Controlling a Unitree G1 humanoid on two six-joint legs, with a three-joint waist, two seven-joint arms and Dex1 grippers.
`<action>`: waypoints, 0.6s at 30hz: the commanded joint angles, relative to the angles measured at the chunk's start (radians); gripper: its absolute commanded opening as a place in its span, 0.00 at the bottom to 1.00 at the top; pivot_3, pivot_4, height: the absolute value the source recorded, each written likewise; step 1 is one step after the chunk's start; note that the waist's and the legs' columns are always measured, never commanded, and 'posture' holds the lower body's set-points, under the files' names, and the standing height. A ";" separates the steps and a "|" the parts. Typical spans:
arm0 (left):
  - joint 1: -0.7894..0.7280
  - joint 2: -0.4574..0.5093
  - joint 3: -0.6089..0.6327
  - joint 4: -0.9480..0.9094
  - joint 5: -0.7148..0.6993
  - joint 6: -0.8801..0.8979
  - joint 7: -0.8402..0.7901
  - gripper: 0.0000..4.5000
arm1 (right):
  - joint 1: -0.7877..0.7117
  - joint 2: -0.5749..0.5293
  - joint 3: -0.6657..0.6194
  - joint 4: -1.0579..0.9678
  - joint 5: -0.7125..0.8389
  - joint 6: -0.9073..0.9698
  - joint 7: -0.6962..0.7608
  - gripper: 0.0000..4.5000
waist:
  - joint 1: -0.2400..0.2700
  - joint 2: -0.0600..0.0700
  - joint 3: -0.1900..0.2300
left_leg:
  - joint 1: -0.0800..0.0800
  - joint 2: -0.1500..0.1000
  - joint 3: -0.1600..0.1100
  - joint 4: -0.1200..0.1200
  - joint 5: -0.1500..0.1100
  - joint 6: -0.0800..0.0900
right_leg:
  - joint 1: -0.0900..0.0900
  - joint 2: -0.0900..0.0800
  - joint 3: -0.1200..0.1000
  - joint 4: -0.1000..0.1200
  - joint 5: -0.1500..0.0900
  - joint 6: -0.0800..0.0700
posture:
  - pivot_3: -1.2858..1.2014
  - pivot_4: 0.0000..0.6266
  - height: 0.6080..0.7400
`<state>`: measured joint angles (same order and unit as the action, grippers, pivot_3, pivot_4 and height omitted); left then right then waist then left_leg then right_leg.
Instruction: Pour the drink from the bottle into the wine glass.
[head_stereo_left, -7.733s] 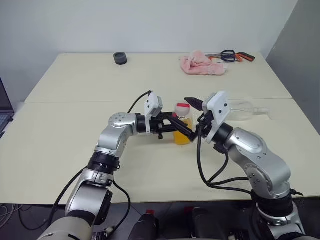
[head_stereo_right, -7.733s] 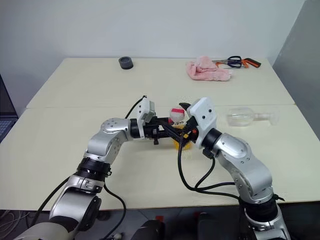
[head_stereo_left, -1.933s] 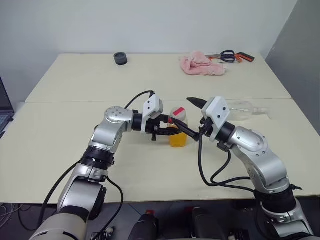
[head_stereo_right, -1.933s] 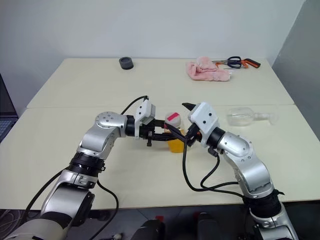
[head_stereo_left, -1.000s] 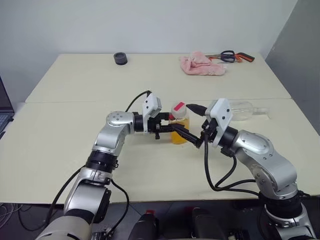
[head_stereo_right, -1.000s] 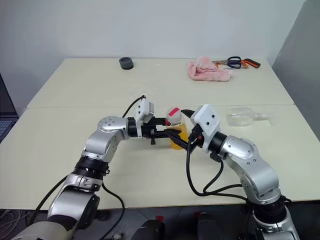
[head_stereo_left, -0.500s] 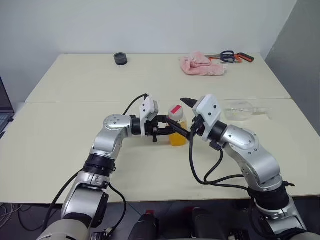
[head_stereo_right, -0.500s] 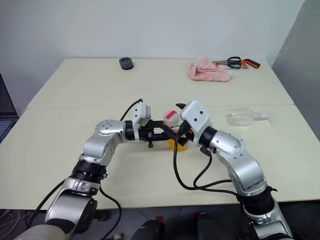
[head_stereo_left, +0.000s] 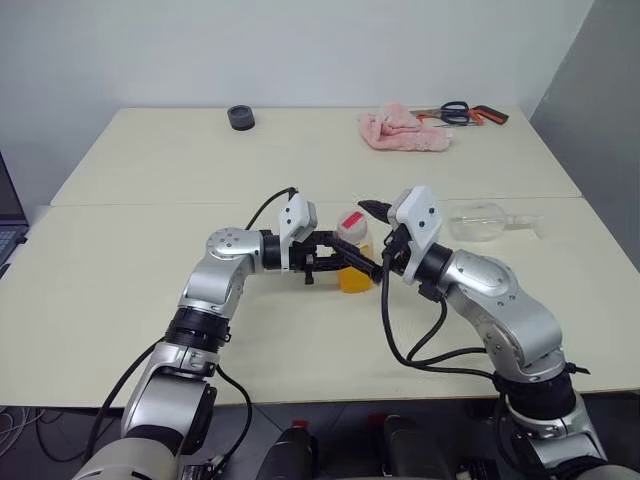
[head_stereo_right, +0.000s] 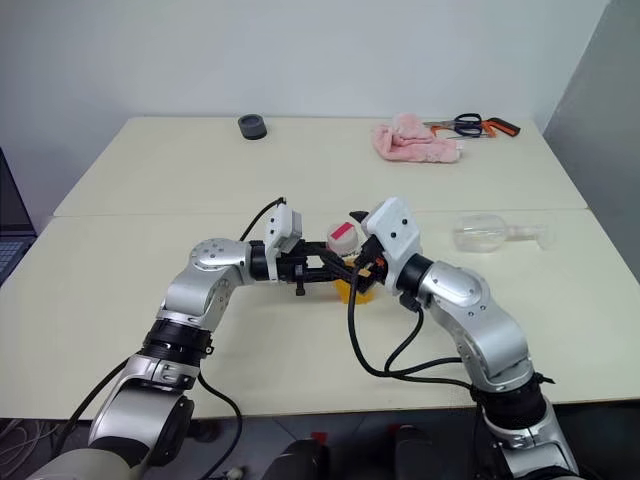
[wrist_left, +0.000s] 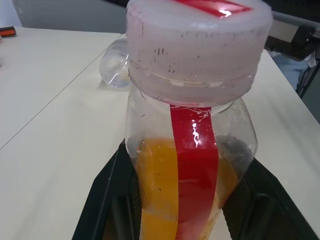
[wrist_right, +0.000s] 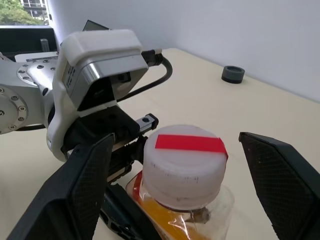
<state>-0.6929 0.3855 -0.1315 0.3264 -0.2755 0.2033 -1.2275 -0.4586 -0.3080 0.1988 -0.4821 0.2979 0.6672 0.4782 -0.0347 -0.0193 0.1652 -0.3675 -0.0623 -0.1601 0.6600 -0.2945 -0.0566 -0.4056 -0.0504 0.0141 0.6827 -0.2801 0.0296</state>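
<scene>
A small clear bottle stands upright near the middle of the cream tabletop, a little toward its near edge, with the left gripper pinching its lower body from the side. The orange-yellow drink fills roughly the lower half, and the white cap with its red strip is still on.

The right gripper hangs level at the bottle's top, its two black fingers spread wide on either side of the cap and not yet touching it, which suggests the cap is about to be unscrewed.

The wine glass lies on its side well apart from the bottle, toward the tabletop's right edge, so it would have to be stood up before any pouring.

The bottle looks light and thin-walled: a hard squeeze would likely dent it or push liquid up, so a firm hold low on the body, as now, seems the sound choice, while the ribbed rim of the cap offers the best purchase for twisting. The smooth plastic may turn in the grip if the cap is tight. The glass looks fragile and prone to roll; its bowl or stem would be the place to take it.

Near the far edge lie a pink cloth, scissors and a small dark ring.
</scene>
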 joint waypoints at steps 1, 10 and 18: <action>-0.019 0.008 0.000 -0.024 0.005 -0.016 0.007 0.37 | -0.012 0.010 -0.015 -0.045 0.015 -0.010 -0.005 0.74 | 0.000 0.000 0.000 | 0.000 0.000 0.000 0.000 0.000 0.000 | 0.000 0.000 0.000 0.000 0.000 0.000 | 0.52 0.24 1.00; -0.021 0.013 -0.002 -0.026 0.009 -0.018 0.001 0.37 | -0.033 0.017 -0.008 -0.011 0.020 -0.062 0.039 0.42 | 0.000 0.000 0.000 | 0.000 0.000 0.000 0.000 0.000 0.000 | 0.000 0.000 0.000 0.000 0.000 0.000 | 0.52 0.24 1.00; -0.040 0.019 -0.013 -0.019 0.008 -0.021 -0.030 0.37 | -0.185 -0.083 -0.010 0.287 0.091 -0.261 0.439 0.42 | -0.001 0.000 0.000 | 0.000 0.000 0.001 0.000 0.000 0.000 | 0.000 0.001 -0.002 0.000 0.000 0.001 | 0.52 0.24 1.00</action>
<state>-0.7003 0.4066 -0.1375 0.3275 -0.2652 0.1884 -1.2498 -0.5954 -0.3875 0.1836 -0.2084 0.3453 0.4635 0.8103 -0.0360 -0.0193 0.1653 -0.3675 -0.0624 -0.1586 0.6604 -0.2947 -0.0563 -0.4056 -0.0494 0.0122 0.6824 -0.2797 0.0302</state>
